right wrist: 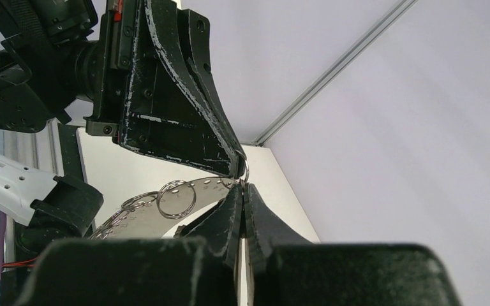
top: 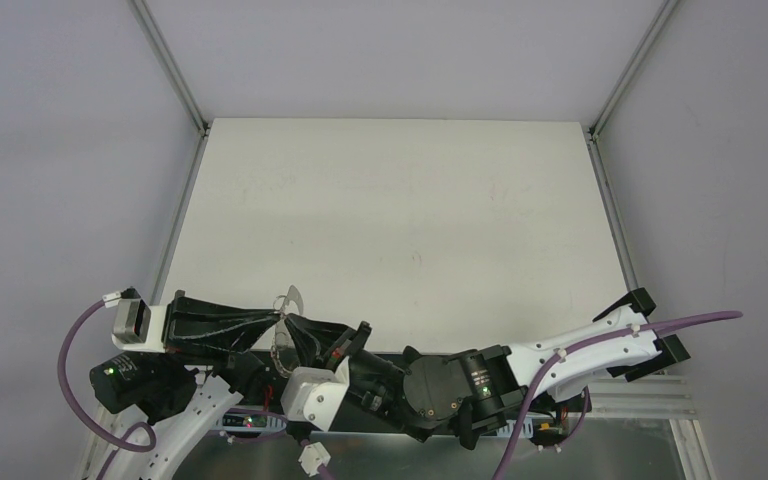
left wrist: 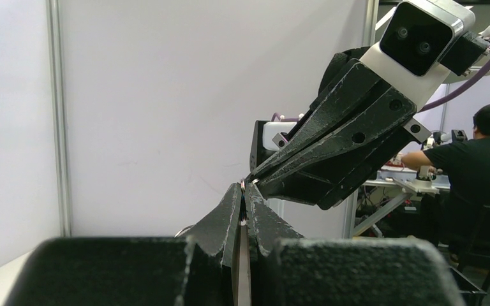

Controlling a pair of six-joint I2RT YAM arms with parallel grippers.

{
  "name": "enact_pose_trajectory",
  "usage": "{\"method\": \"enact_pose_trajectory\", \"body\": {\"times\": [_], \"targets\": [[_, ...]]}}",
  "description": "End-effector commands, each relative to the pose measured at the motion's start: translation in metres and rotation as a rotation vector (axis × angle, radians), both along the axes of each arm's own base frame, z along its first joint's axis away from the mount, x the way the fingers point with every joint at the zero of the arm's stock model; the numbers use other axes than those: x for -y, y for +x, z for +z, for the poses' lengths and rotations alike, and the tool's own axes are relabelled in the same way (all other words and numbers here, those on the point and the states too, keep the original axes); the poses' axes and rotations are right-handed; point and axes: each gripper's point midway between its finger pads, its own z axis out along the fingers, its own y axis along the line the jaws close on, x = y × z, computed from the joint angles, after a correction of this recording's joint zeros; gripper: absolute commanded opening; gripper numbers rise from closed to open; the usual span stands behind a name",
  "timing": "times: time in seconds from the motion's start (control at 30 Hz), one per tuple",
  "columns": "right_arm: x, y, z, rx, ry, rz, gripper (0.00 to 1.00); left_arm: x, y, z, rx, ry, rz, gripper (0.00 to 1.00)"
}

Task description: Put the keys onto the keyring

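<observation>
Your left gripper (right wrist: 238, 169) and right gripper (right wrist: 243, 192) meet tip to tip above the desk's (top: 410, 200) near edge. Both are pinched shut, the left seemingly on the keyring (right wrist: 153, 220), whose loop arcs sideways and downward from the pinch. If you twist either wrist, the thin wire could slip free.

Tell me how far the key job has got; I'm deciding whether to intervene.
Done: the keyring is lifted, pinched in the shut left gripper. In hand: the shut right gripper meets it tip to tip at the wire. Remaining: threading itself can't be confirmed from these views.
</observation>
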Motion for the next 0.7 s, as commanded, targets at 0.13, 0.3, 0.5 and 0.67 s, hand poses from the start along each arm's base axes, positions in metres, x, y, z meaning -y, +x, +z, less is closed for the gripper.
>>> {"method": "enact_pose_trajectory", "body": {"times": [0.13,0.3,0.5,0.67], "targets": [[0.005,0.002,0.005,-0.063,0.05,0.006,0.0,-0.016,-0.022,0.022,0.084,-0.058,0.005,0.0],[0.002,0.002,-0.001,-0.093,0.051,0.018,0.0,-0.016,-0.022,0.023,0.086,-0.058,0.006,0.0],[-0.001,0.004,-0.004,-0.103,0.051,0.018,0.0,-0.017,-0.023,0.023,0.089,-0.059,0.006,0.0],[0.002,0.006,-0.002,-0.116,0.07,0.011,0.05,-0.016,-0.022,0.022,0.084,-0.053,0.009,0.0]]}}
